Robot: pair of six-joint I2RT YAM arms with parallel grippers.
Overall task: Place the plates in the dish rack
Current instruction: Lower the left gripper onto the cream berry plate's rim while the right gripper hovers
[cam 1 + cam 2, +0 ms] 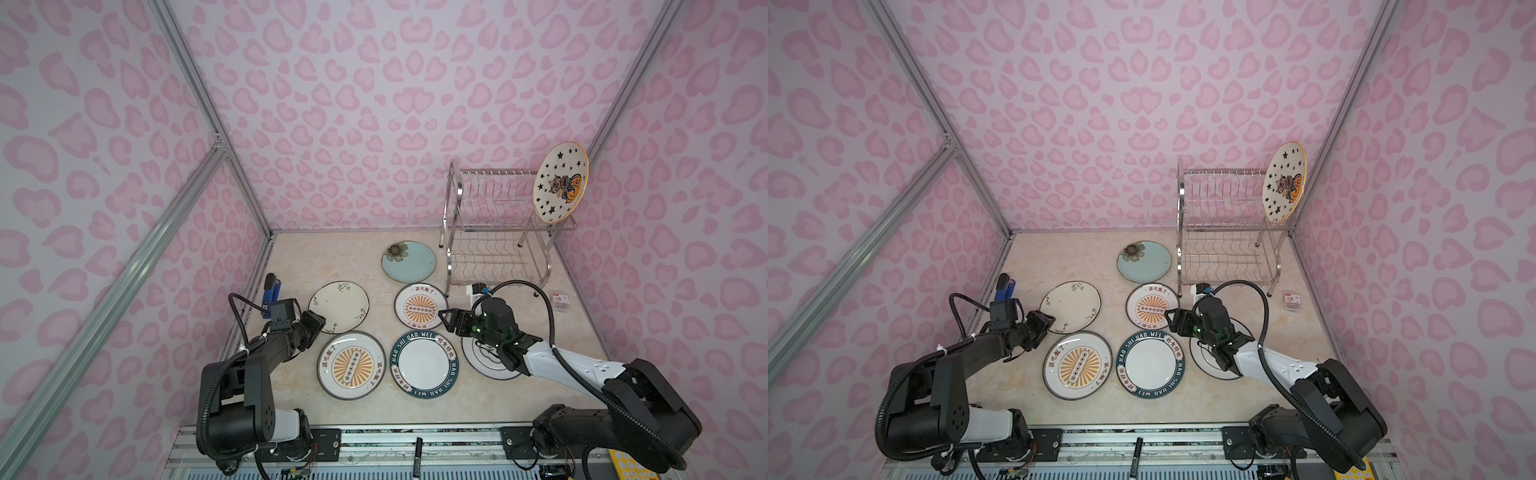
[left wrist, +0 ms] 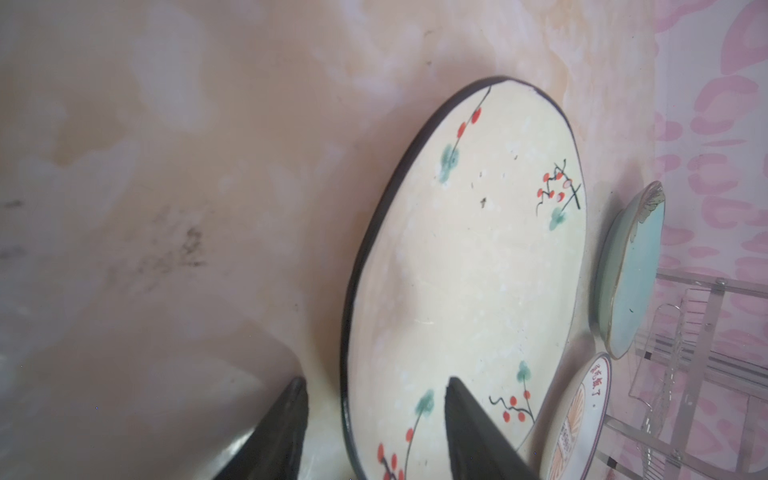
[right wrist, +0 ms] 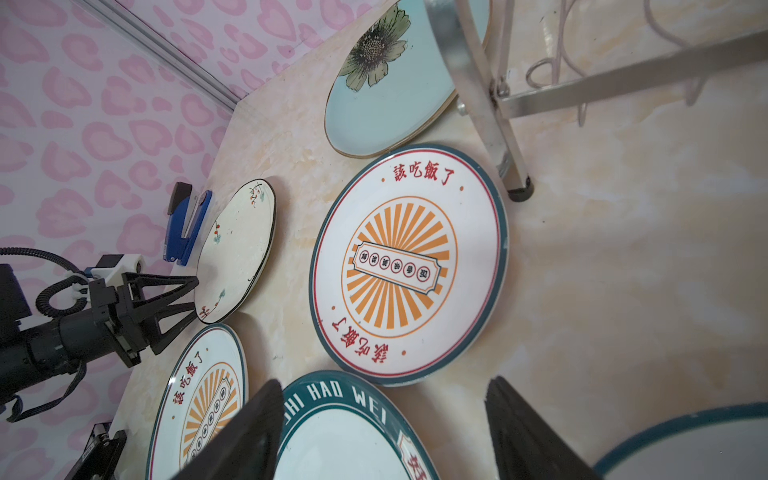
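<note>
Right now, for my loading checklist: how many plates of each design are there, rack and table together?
Orange sunburst plates: 2
Star-and-cat plate: 1
Pale blue flower plate: 1
Cream floral plate: 1
Teal lettered plate: 1
White plate, partly hidden: 1
Total: 7

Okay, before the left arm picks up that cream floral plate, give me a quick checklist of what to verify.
1. Left gripper fingers straddle the cream floral plate rim: ok.
2. Fingers closed onto that rim: not ok, gaps show.
3. Plate clear of the large sunburst plate: cannot tell, edges look very close.
4. Right gripper open and empty: ok.
5. Dish rack upper slots free beside the star-and-cat plate: ok.
</note>
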